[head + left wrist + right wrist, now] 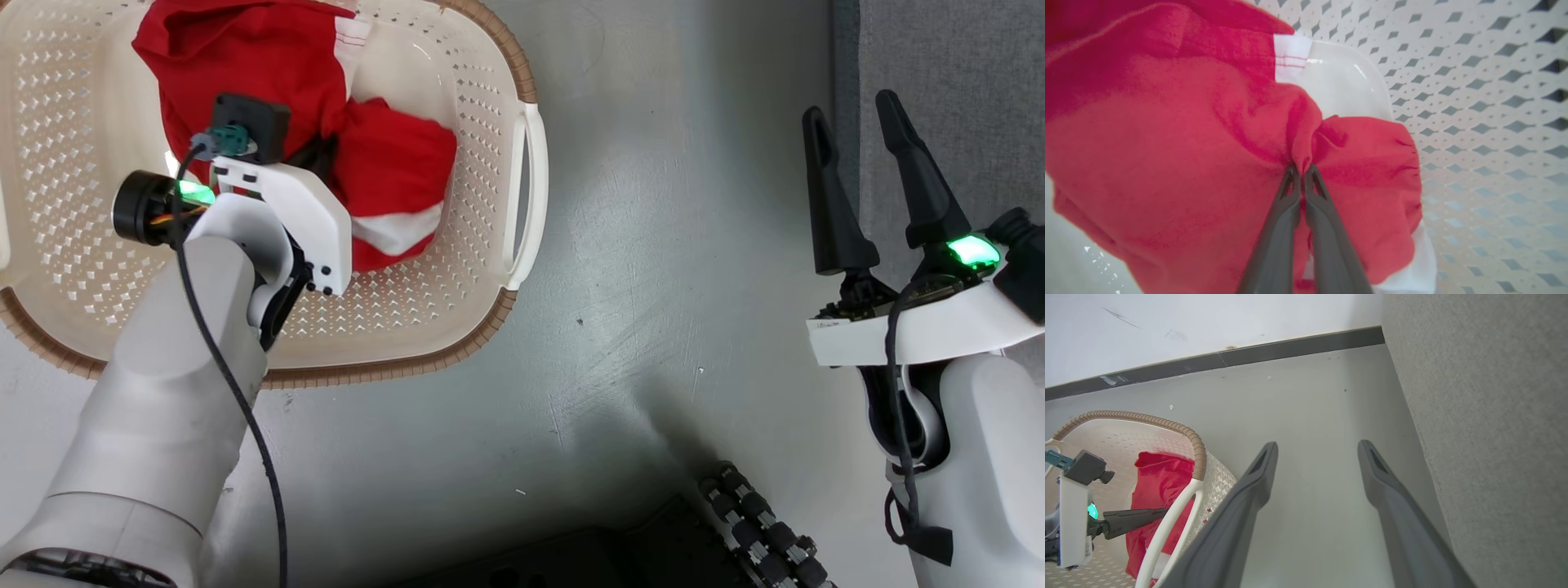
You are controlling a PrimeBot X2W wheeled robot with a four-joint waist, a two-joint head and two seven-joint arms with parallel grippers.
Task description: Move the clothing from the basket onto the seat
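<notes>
**Left wrist view.** The left gripper [1302,169] has its fingers pressed together on a pinched fold of the clothing [1167,143]. The clothing is red with white trim and lies bunched in the basket [1474,102], whose perforated wall rises toward 2 o'clock.

**Head view.** The basket sits at 10 o'clock on the floor [653,245], with the clothing heaped inside and the left arm reaching down into it. The right gripper [849,106] is at 3 o'clock, fingers spread and holding nothing, beside the seat [963,82] at 1 o'clock.

**Right wrist view.** The spread fingers frame bare floor. The seat runs along 3 o'clock, and the basket and clothing are at 8 o'clock.

**Step in hand.** This looks like the pick, with the grip taken and the lift not yet begun. The next move calls for a rise clear of the rim, then a carry toward the seat. The pinch is small, so the fabric may slip or drag a second garment.
</notes>
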